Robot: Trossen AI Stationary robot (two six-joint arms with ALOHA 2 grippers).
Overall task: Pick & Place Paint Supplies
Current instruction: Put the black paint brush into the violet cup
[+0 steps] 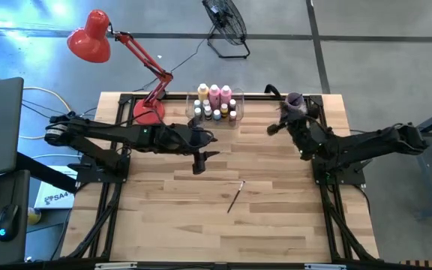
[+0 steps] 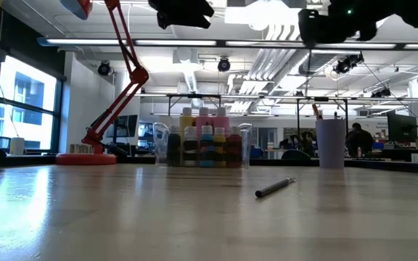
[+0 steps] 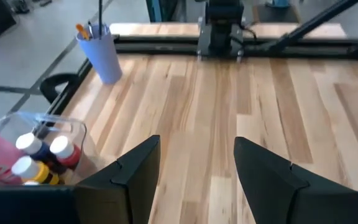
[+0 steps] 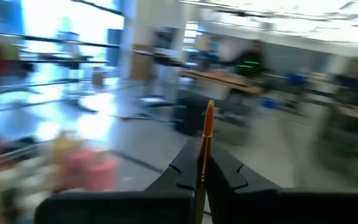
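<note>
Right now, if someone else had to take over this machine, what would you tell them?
Left end effector: open, empty, above the bare wooden table.
Right end effector: shut on a thin orange-tipped paintbrush, raised by the lilac plastic cup.
Done: paint bottles sit in the clear plastic rectangular bin.
Left: the held brush, and one dark paintbrush lying mid-table.

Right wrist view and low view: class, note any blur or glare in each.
Right wrist view: the room is smeared with motion blur, while the paintbrush in the right gripper stays fairly sharp. Low view: ceiling lights glare brightly, with pale reflections on the table.
</note>
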